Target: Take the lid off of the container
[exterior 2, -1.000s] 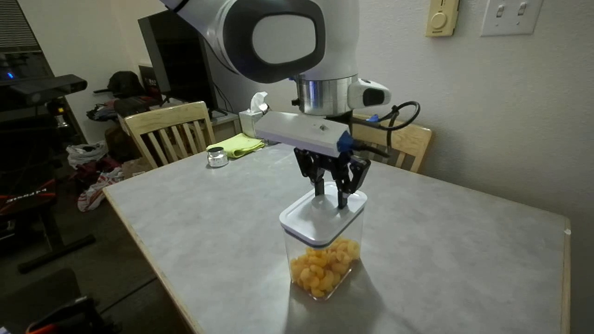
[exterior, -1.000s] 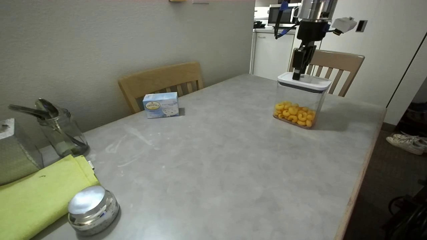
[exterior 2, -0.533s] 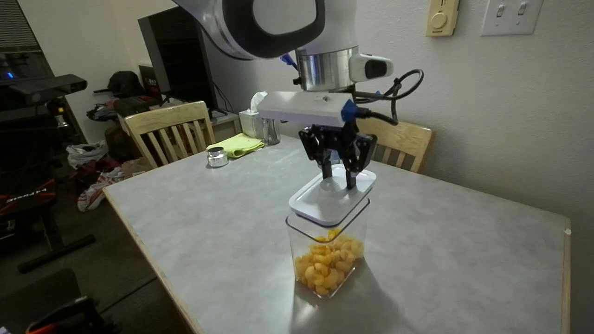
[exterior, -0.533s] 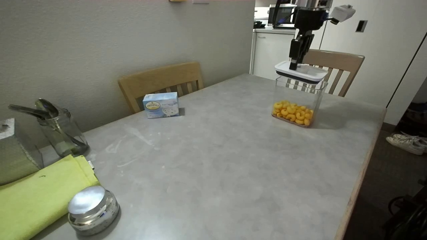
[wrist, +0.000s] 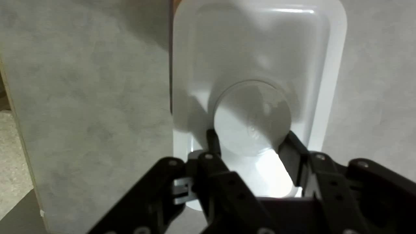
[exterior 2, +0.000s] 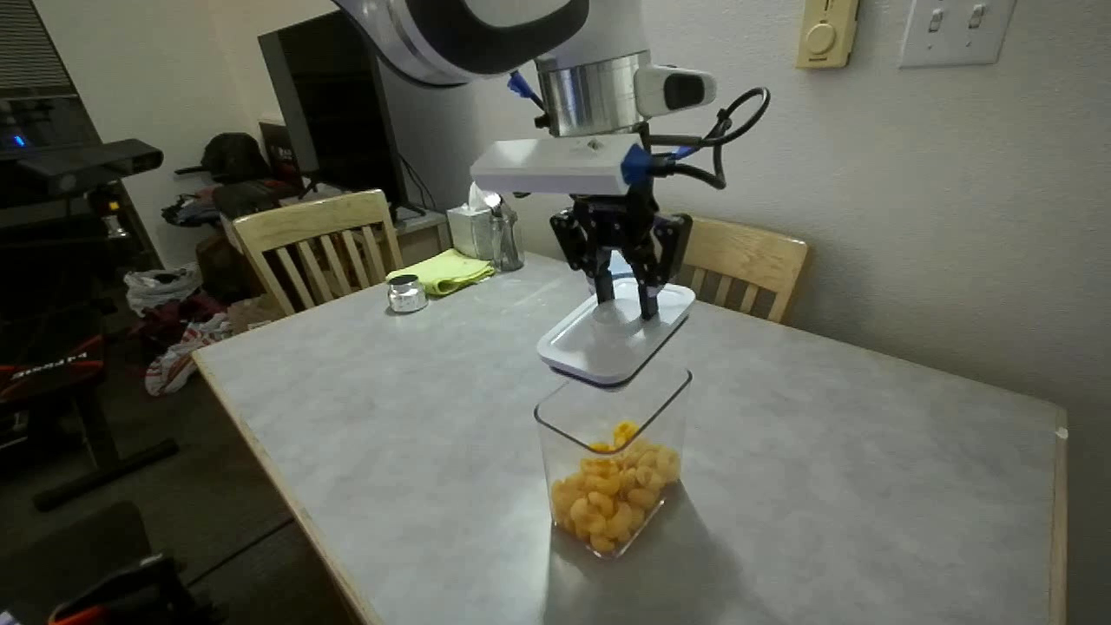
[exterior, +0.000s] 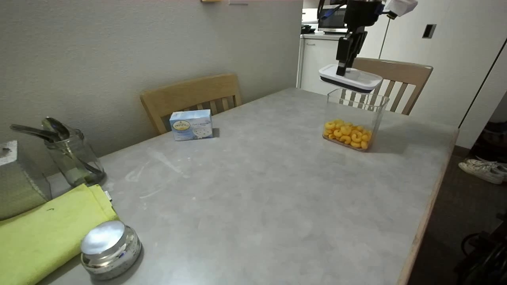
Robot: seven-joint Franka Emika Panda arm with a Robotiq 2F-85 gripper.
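The black two-fingered gripper [exterior 2: 626,307], pinching the white rounded-rectangular plastic lid [exterior: 358,78], is lifting it free of the clear rectangular plastic container [exterior: 351,113], apparently completing removal.

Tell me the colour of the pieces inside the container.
Yellow-orange; the pieces show best in an exterior view.

- Grips the lid [exterior: 361,80] in the black pincer [exterior: 342,70], holding it above the container [exterior: 352,113], apart from the near rim.
- Open and upright below, on the grey desk [exterior: 257,190], with yellow-orange pieces [exterior: 348,135] across its bottom.
- Behind the container, a wooden chair [exterior: 396,69].
- Farther left, well apart, a blue-and-white box [exterior: 191,126] near the desk's wall-side edge.
- At the near left, a round silvery jar [exterior: 111,251] just beside a folded yellow cloth [exterior: 51,233].
- Behind the cloth, a glass jar [exterior: 76,164] with cutlery [exterior: 57,128] leaning in it, near a grey-sided box [exterior: 23,182].
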